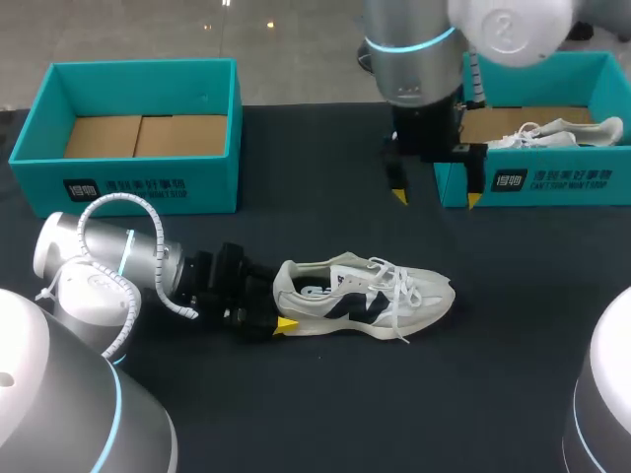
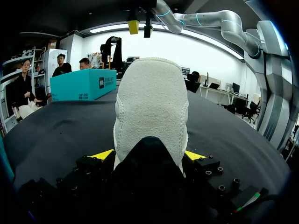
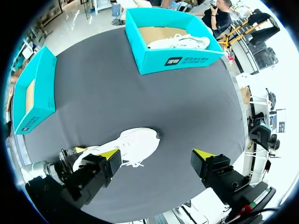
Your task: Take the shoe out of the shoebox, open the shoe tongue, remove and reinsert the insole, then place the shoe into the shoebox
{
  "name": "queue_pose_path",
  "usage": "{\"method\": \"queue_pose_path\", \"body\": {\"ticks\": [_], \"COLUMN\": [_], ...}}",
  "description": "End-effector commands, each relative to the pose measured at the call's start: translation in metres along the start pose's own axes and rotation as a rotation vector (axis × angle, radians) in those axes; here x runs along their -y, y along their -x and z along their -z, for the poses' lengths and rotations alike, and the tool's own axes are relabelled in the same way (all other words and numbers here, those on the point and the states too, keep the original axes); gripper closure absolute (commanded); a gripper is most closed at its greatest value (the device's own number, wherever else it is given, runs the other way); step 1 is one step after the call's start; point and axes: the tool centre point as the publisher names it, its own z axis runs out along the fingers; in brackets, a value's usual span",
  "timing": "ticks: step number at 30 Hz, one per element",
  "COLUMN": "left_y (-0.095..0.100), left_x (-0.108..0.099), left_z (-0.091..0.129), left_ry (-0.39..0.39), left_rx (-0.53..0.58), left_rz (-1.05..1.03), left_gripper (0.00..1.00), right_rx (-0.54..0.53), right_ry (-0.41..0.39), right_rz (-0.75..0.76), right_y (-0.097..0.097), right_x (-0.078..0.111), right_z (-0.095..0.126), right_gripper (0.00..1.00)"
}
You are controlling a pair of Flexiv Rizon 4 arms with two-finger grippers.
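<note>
A white sneaker (image 1: 367,296) with dark side panels lies on the black table, toe to the right. My left gripper (image 1: 268,317) is at its heel. In the left wrist view the heel (image 2: 150,102) fills the gap between the yellow fingertips (image 2: 103,154), which press on both sides, so the gripper (image 2: 148,155) is shut on it. My right gripper (image 1: 435,197) hangs open above the table, beyond the shoe, with nothing between its fingers. From the right wrist view the gripper (image 3: 156,157) looks down on the sneaker (image 3: 136,144). The empty teal shoebox (image 1: 138,133) stands at the back left.
A second teal shoebox (image 1: 537,177) at the back right holds another white shoe (image 1: 557,132). It also shows in the right wrist view as the teal box (image 3: 180,58), and the empty shoebox (image 3: 33,95) lies off to the side. Bare black table surrounds the sneaker.
</note>
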Motion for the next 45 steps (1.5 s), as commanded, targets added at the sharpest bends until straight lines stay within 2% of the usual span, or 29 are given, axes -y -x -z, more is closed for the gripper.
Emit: {"method": "queue_pose_path", "body": {"ticks": [1,8,13,17,37,45], "left_y": [0.0,0.0,0.0,0.0,0.0,0.0], "left_x": [-0.001,-0.001,-0.001,-0.001,-0.001,-0.001], "left_z": [-0.002,-0.002,-0.002,-0.002,-0.002,-0.002], "left_ry": [0.003,0.003,0.003,0.003,0.003,0.003], "left_rx": [-0.001,-0.001,-0.001,-0.001,-0.001,-0.001], "left_rz": [0.001,0.001,0.001,0.001,0.001,0.001], "left_gripper": [1.0,1.0,1.0,1.0,1.0,1.0], "right_rx": [0.023,-0.002,-0.024,-0.07,-0.07,-0.067], "right_ry": [-0.011,-0.041,-0.057,-0.126,-0.126,-0.056], "right_rz": [-0.001,-0.014,-0.035,-0.014,-0.014,0.044], "right_y": [-0.018,-0.042,-0.05,-0.061,-0.061,-0.089], "right_x": [0.002,0.021,0.04,0.052,0.052,0.087], "right_z": [-0.005,-0.013,-0.009,-0.007,-0.007,0.0], "right_gripper": [0.0,0.0,0.0,0.0,0.0,0.0]}}
